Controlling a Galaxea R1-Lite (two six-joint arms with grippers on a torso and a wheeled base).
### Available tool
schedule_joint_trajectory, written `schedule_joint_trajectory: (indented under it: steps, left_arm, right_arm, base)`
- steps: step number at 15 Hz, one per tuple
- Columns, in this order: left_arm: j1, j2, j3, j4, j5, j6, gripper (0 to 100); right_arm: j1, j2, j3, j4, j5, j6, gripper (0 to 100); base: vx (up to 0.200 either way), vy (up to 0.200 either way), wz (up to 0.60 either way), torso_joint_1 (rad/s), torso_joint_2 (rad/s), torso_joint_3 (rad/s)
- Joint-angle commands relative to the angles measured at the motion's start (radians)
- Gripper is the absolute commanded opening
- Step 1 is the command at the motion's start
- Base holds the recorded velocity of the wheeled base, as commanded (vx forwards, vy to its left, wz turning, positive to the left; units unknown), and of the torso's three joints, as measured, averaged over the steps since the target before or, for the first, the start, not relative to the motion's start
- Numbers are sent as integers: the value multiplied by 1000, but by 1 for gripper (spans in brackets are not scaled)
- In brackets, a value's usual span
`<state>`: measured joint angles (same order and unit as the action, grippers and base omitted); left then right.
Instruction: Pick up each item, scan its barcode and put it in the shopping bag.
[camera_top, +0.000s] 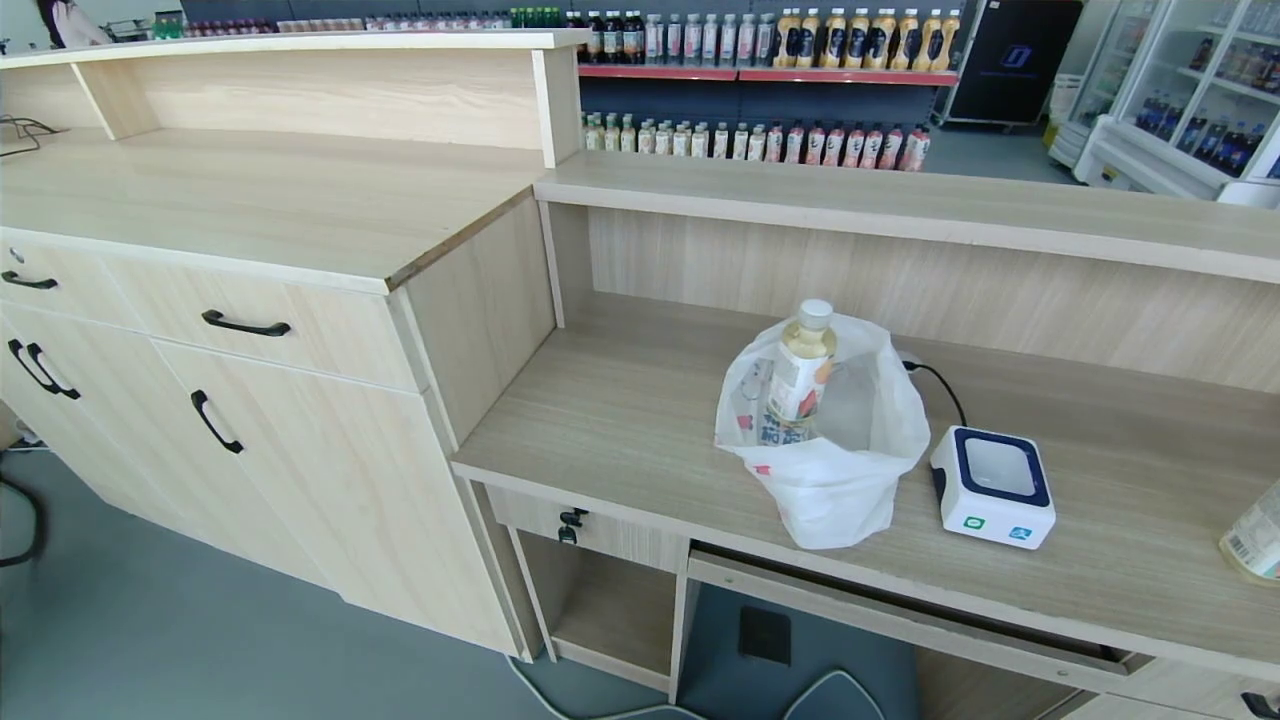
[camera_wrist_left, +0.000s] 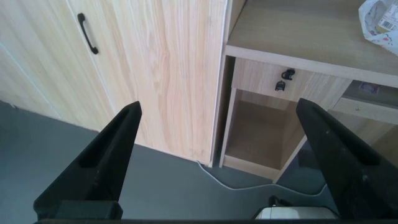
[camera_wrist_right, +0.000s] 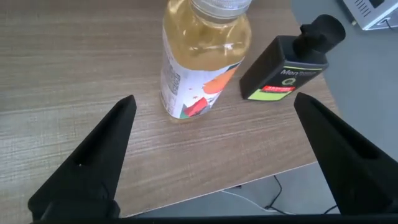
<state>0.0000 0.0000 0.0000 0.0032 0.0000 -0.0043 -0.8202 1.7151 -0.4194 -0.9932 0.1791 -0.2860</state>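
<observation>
The right pincer (camera_wrist_right: 216, 102) is wide open and holds nothing. Just under it, one pale drink bottle (camera_wrist_right: 202, 56) is on the counter (camera_wrist_right: 62, 74), with one black bottle (camera_wrist_right: 286, 59) right beside it. The left pincer (camera_wrist_left: 219, 104) is open too, over the floor (camera_wrist_left: 62, 155). Well away from both pincers, one white bag (camera_top: 830, 470) holds one bottle (camera_top: 800, 375), and one scanner (camera_top: 993, 485) sits next to it.

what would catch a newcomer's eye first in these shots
The white shopping bag on the lower counter, with a pale drink bottle standing in it and the scanner just to its right. Next, before the open right hand, a juice bottle stands beside a black bottle lying flat.
</observation>
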Motion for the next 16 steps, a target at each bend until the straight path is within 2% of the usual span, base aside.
schedule_joint_trajectory:
  steps: [1,2,3,7,9,10,15,16]
  left_arm:
    - [0,0,0,0,0,0,100]
    - [0,0,0,0,0,0,100]
    - [0,0,0,0,0,0,100]
    - [0,0,0,0,0,0,100]
    - [0,0,0,0,0,0,100]
    - [0,0,0,0,0,0,100]
    - [0,0,0,0,0,0,100]
    - [0,0,0,0,0,0,100]
  right_arm:
    - [-19,0,2,7,-1,-19,100]
    - [-25,-2,2,8,-1,-33,100]
    - [-50,-6,2,11,0,-39,100]
    - [-57,0,2,2,28,-32,100]
    - [-79,34,-6,-10,210,-9,100]
    - [-80,55,-7,-16,247,-13,100]
    - [-108,189,-30,-124,246,-94,100]
    - [-106,219,-36,-179,246,-94,100]
  base:
    - [0,0,0,0,0,0]
    - [0,0,-600,-2,2,2]
    - [0,0,0,0,0,0]
    - [0,0,0,0,0,0]
    - [0,0,0,0,0,0]
    - [0,0,0,0,0,0]
    - [0,0,0,0,0,0]
    - [0,0,0,0,0,0]
